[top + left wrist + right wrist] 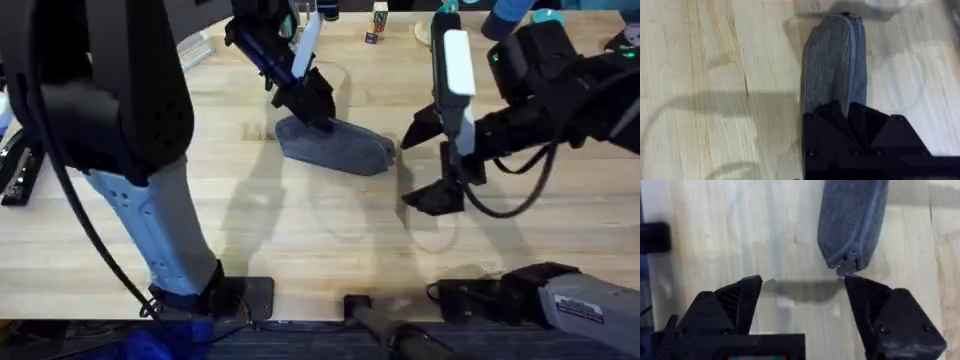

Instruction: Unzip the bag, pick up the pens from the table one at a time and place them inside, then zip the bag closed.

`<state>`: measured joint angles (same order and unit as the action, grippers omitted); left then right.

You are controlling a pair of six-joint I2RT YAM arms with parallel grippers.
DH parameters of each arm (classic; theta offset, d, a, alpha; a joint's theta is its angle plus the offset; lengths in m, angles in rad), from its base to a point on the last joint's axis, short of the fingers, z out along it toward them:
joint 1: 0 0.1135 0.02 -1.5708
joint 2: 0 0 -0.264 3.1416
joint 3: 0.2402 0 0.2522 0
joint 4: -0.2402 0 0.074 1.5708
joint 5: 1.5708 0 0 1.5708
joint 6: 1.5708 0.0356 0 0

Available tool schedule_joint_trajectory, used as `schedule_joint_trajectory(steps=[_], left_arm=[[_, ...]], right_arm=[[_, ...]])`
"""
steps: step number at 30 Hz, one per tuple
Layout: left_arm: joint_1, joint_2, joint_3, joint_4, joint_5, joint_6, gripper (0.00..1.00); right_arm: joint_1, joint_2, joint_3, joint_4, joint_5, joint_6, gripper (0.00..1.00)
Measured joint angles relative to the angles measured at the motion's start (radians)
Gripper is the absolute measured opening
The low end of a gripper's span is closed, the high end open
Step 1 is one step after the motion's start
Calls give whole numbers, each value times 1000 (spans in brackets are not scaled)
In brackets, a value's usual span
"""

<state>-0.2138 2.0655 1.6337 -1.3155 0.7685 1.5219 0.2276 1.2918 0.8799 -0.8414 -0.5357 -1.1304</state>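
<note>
Bag (335, 147) lies between left end effector (312, 108) and right end effector (425, 160).

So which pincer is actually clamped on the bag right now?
The left pincer, shut on the bag's far end; the right pincer is open just off its other end.

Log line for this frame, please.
left gripper: shut on bag end | right gripper: open, just off bag's zipper-pull end | zipper: shut | table

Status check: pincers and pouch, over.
Left pincer shut on grey-blue fabric pouch end. Right pincer open, just short of zipper pull. Zipper looks closed. Nothing in the way.
</note>
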Motion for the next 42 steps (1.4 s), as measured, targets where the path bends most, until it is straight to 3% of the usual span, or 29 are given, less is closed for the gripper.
schedule_joint_trajectory(steps=[12, 25, 42], left_arm=[[0, 0, 0, 0, 0, 0, 42], [0, 0, 0, 0, 0, 0, 42], [0, 0, 0, 2, 0, 0, 42]], right_arm=[[0, 85, 0, 157, 20, 154, 997], [0, 190, 0, 269, 20, 158, 997], [0, 194, 0, 269, 20, 158, 997]])
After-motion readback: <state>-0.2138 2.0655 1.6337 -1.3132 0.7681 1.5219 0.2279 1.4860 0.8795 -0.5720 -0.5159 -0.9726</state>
